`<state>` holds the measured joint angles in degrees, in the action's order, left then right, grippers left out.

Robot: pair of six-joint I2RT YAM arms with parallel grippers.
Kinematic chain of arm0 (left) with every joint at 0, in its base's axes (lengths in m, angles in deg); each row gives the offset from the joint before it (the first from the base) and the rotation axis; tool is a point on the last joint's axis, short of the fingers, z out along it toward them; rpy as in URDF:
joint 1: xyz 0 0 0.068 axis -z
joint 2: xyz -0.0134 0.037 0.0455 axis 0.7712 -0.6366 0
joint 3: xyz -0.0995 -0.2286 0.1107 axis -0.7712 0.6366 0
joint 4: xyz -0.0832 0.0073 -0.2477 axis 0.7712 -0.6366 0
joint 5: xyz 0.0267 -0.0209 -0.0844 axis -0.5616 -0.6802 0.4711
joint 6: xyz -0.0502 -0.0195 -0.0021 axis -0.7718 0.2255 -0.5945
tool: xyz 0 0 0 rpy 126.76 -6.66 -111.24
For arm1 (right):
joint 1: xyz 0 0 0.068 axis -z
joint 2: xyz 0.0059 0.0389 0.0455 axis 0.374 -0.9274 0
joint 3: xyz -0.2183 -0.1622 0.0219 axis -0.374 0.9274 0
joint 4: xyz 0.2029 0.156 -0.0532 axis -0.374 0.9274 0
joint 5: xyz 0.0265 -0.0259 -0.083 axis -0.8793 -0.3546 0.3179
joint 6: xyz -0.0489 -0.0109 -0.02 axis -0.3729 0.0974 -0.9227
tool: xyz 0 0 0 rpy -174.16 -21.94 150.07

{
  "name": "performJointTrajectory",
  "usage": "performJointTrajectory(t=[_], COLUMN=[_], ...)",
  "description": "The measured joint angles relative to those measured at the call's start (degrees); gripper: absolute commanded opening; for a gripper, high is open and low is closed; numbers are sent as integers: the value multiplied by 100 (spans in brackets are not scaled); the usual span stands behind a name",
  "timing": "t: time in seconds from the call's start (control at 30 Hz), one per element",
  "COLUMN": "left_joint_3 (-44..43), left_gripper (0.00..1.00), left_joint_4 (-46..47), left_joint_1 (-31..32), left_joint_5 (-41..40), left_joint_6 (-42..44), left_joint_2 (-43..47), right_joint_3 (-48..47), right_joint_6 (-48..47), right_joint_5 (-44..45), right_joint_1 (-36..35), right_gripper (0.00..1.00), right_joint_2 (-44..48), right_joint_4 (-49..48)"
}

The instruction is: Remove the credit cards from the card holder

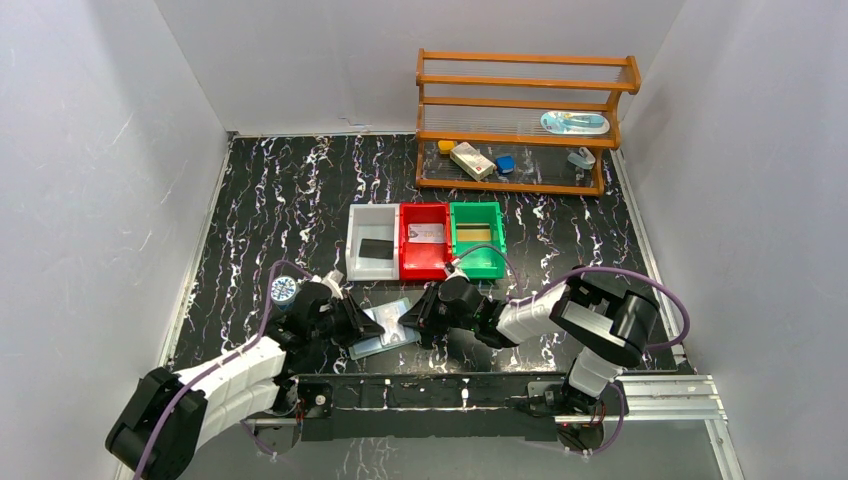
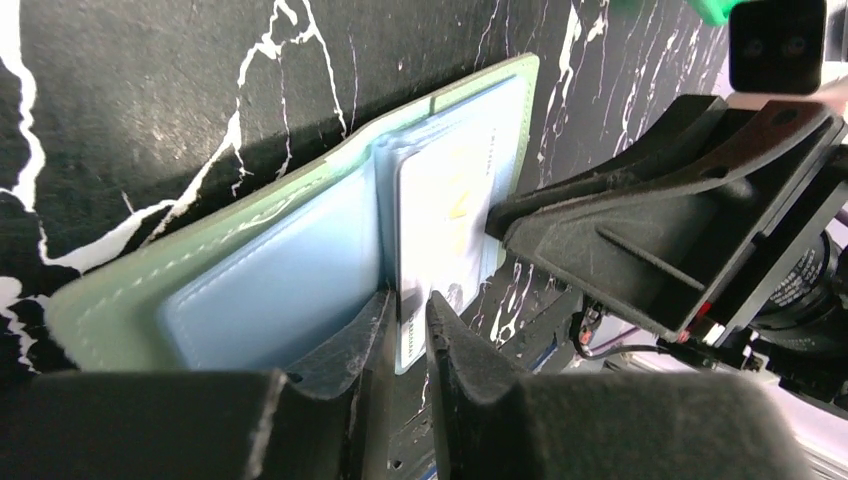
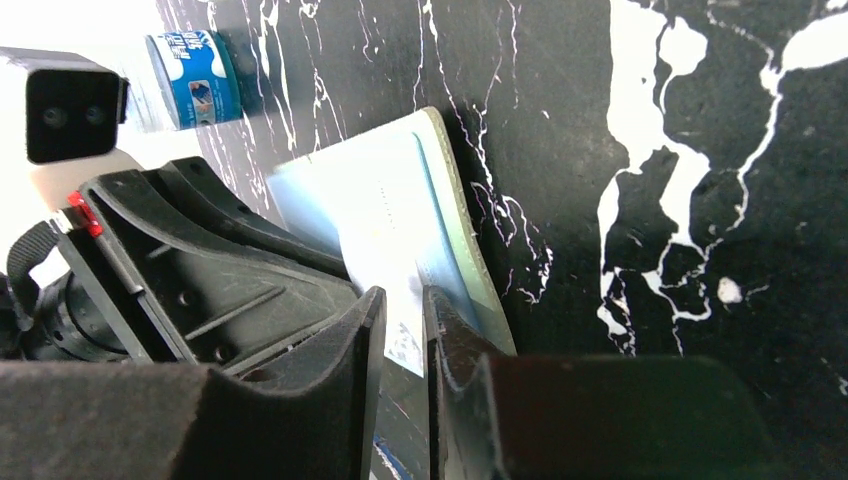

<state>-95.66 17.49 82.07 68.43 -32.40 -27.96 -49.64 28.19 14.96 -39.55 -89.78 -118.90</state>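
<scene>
The card holder (image 1: 384, 330) lies open on the table between my two grippers. It is grey-green with bluish pockets (image 2: 270, 290). A pale printed credit card (image 2: 445, 215) sits in its right half and sticks out past the edge. My left gripper (image 2: 405, 305) is closing at the pale card's left edge. My right gripper (image 3: 400, 300) is partly shut at the right edge of the pale card (image 3: 385, 215). A black card (image 1: 375, 248) lies in the white bin, a pale one (image 1: 428, 235) in the red bin and a gold one (image 1: 474, 235) in the green bin.
The white (image 1: 356, 262), red (image 1: 421, 270) and green (image 1: 483, 268) bins stand in a row just behind the holder. A round blue-and-white tin (image 1: 284, 290) stands by the left arm. A wooden rack (image 1: 520, 120) with small items is at the back right.
</scene>
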Motion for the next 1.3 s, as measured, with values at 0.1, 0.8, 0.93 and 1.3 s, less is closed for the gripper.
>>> performJointTrajectory(t=[0.1,0.8,0.93,1.3], left_joint_3=[-199,-1027,-1263,-1276], left_gripper=[13,0,0,0], left_joint_4=[-341,-337,-634,-1034], left_joint_1=[0,-153,-144,-59], left_joint_5=[-127,92,201,240], left_joint_6=[151,1390,1685,1755], left_joint_2=[13,-1169,-1099,-634], right_joint_3=[22,199,190,-221], right_joint_6=[35,155,146,-57], right_joint_5=[-28,-258,-254,-160], right_joint_1=[-37,-125,-131,-157], right_gripper=[29,34,40,40], right_joint_2=[26,107,179,374], right_joint_4=[28,-28,68,1062])
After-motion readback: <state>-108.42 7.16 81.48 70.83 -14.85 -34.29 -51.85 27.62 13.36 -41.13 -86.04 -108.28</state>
